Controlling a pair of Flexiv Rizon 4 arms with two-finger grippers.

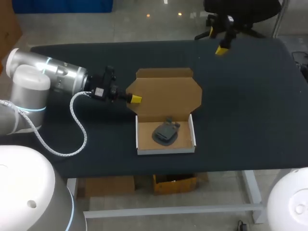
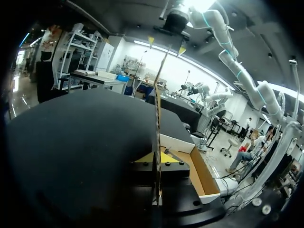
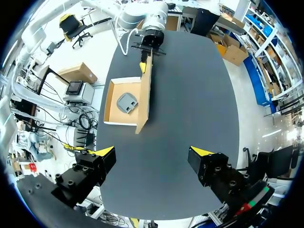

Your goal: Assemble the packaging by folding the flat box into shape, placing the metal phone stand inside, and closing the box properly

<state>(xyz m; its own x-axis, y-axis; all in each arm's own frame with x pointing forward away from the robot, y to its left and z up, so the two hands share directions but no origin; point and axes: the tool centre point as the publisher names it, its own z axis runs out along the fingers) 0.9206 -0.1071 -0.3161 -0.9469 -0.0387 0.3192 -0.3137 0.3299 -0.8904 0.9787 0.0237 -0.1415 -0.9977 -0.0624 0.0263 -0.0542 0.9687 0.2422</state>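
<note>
No text, label, number or sign can be read anywhere: the box [image 1: 166,91] shows only plain brown and white card, and the phone stand [image 1: 166,131] lying in it is too small to show any marking

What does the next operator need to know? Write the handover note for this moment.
Grippers: left gripper shut on the lid at its side edge, upright; right gripper open, empty, high over the table.
Things: box tray folded, near the front edge; phone stand lying inside it.
Done: folding, loading.
Left: lower the lid, tuck it shut.
</note>
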